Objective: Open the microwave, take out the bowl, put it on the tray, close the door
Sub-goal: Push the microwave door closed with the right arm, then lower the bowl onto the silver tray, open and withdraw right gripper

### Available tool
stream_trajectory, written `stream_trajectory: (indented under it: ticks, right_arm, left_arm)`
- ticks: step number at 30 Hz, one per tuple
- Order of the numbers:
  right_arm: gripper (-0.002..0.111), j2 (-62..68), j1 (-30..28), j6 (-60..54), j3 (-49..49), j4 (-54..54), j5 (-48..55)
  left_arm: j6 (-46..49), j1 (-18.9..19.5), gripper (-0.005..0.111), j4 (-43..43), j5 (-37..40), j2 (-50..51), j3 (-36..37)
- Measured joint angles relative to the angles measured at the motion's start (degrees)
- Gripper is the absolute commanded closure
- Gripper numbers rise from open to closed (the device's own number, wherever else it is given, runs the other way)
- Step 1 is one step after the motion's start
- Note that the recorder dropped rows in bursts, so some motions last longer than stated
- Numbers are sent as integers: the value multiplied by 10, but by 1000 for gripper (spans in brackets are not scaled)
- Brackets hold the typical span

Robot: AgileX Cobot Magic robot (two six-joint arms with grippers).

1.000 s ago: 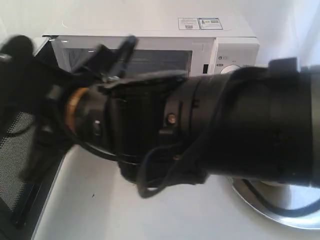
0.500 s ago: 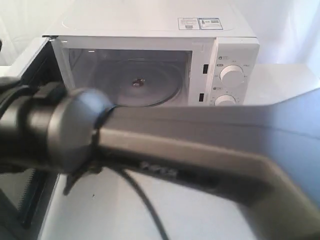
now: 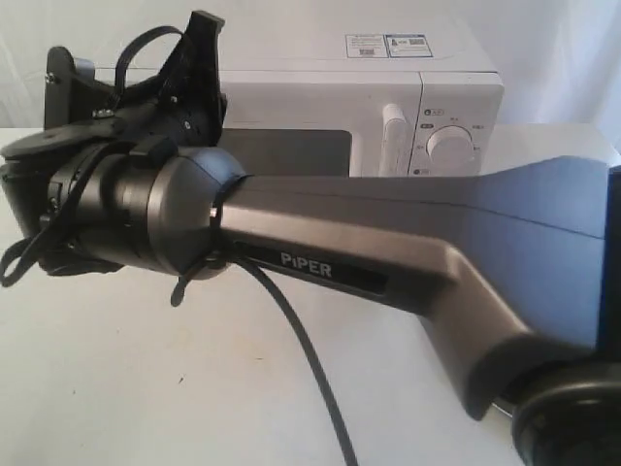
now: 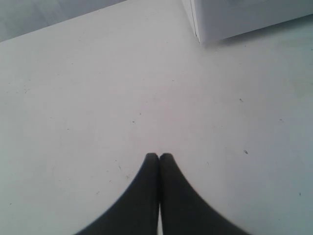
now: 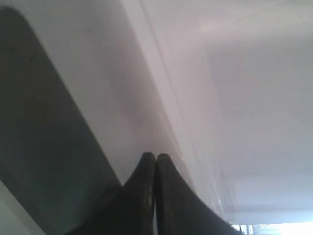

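Observation:
The white microwave (image 3: 456, 92) stands at the back with its door (image 3: 291, 150) closed flat, dark window and bar handle (image 3: 392, 136) facing me. My right arm reaches across the exterior view to the left, and my right gripper (image 3: 202, 39) is at the door's left end. Close up, the right gripper (image 5: 155, 157) is shut and empty, its tips against the door's white frame (image 5: 122, 73) beside the dark window (image 5: 39, 122). My left gripper (image 4: 159, 156) is shut and empty above bare table, near a corner of the microwave (image 4: 234, 17). The bowl and tray are hidden.
The grey arm marked PIPER (image 3: 388, 252) fills the middle and right of the exterior view, with a black cable (image 3: 310, 359) hanging from it. White tabletop (image 3: 146, 379) lies in front. Two dials (image 3: 449, 144) sit right of the handle.
The microwave door has gone from swung wide open to closed. My right arm swept rightward and back across the view, ending with its gripper against the door.

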Motion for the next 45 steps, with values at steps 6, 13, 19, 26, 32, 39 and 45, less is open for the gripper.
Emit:
stream_trajectory:
  ticks: [6, 13, 19, 26, 32, 39, 45]
  right_arm:
    - [108, 5, -23, 73, 44, 1, -3]
    - [108, 5, -51, 215, 143, -67, -2]
    - [108, -58, -53, 419, 252, -160, -15]
    - [108, -219, -56, 586, 440, -197, -5]
    - [108, -335, -56, 779, 634, -197, -3]
    - [108, -464, -15, 895, 808, -194, -5]
    - [108, -592, 11, 880, 880, -193, -6]
  left_arm:
    - [0, 0, 107, 0, 0, 0, 0]
    - [0, 0, 107, 0, 0, 0, 0]
    - [0, 0, 107, 0, 0, 0, 0]
    - [0, 0, 107, 0, 0, 0, 0]
    - [0, 0, 107, 0, 0, 0, 0]
    - [0, 0, 107, 0, 0, 0, 0]
    - [0, 0, 107, 0, 0, 0, 0]
